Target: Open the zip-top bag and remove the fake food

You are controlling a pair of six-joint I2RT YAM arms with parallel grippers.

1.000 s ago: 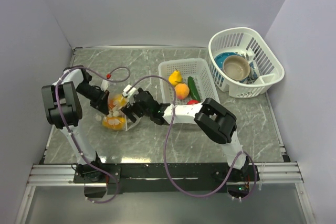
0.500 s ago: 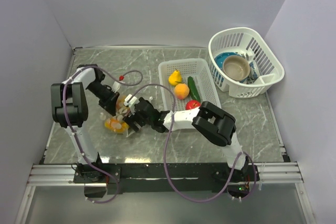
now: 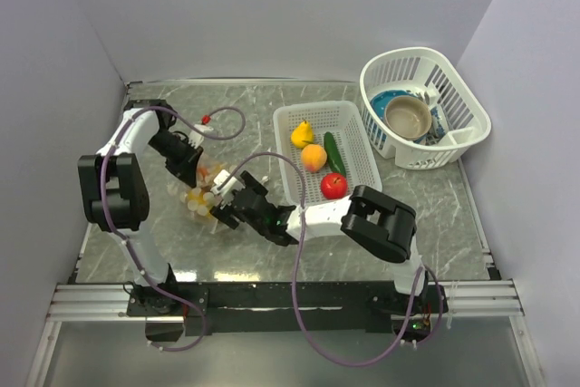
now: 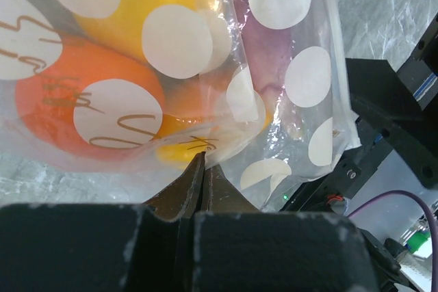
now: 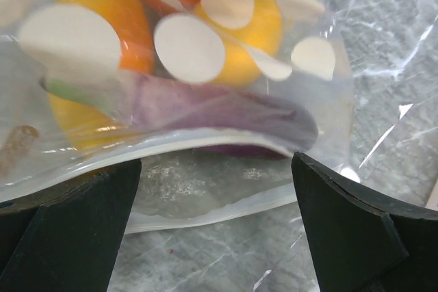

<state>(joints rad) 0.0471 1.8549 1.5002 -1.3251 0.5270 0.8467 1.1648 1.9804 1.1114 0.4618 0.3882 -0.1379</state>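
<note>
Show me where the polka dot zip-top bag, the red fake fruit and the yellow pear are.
zip-top bag (image 4: 308,76): left wrist view, on a white polka dot.
red fake fruit (image 3: 333,185): top external view, its middle.
yellow pear (image 3: 302,133): top external view, its body.

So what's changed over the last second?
The left gripper, shut on the bag, swung rightward and slightly farther back, nudging the bag along. The open right gripper moved nearer the front. The fruit in the basket stayed.
</note>
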